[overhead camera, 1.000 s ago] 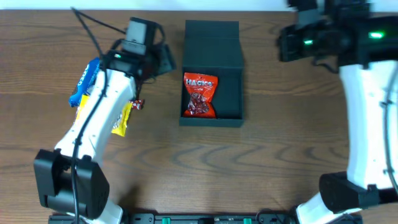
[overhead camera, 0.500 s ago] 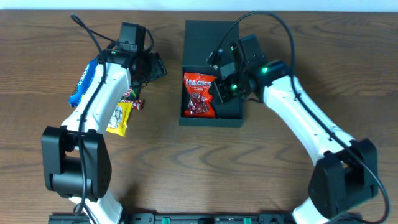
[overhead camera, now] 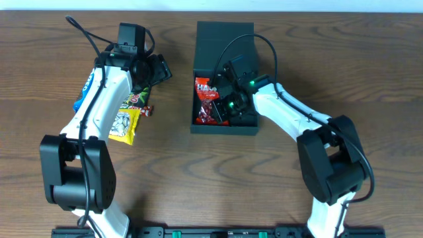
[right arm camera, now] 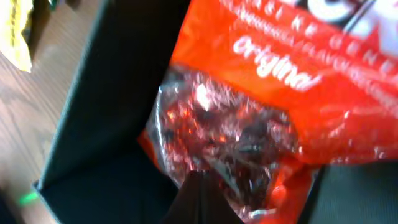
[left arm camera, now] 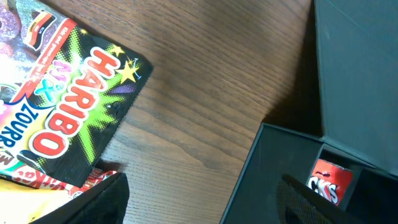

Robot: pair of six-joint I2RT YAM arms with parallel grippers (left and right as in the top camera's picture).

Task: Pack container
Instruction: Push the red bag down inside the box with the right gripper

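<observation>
R tool (overhead camera: 222,102) slid further into container (overhead camera: 225,36) — dark matte box, tips together, L tool (overhead camera: 160,67) apart

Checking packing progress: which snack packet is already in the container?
The red Hacks bag; the Haribo bag, yellow packet and blue packet lie outside on the table.

just ahead of the right gripper (right arm camera: 199,202), the red snack bag (right arm camera: 249,118) is glossy, crinkled plastic film with 1 clear window. the container (right arm camera: 106,93) around it is matt and smooth, possibly card. ahead of the left gripper (left arm camera: 205,205), the table (left arm camera: 205,93) is low-sheen grained wood. to that gripper's left, the haribo bag (left arm camera: 68,106) is shiny printed film.
</observation>
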